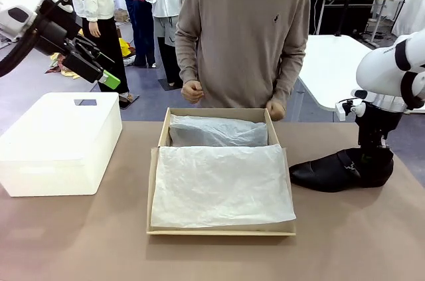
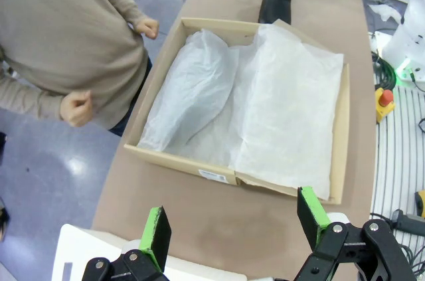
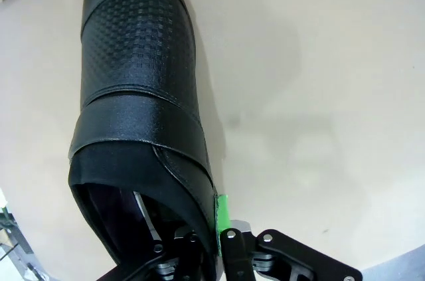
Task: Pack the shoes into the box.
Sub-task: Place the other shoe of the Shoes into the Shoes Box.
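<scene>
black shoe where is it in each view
front: shoe on the table, right of the box, right end effector gripping its heel.
left wrist: shoe at top centre, past the box's far side.
right wrist: shoe in the left half, toe up.
shared landmark: the tan table.

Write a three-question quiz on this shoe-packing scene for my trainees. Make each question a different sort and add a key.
1. True or false: the right end effector is shut on the black dress shoe, which is outside the cardboard shoebox, to its right in the front view.
2. What lines the shoebox? A) white tissue paper B) newspaper C) bubble wrap
3. Fill in: the left end effector is ____ and holds nothing.
Key: 1 true; 2 A; 3 open.
</scene>
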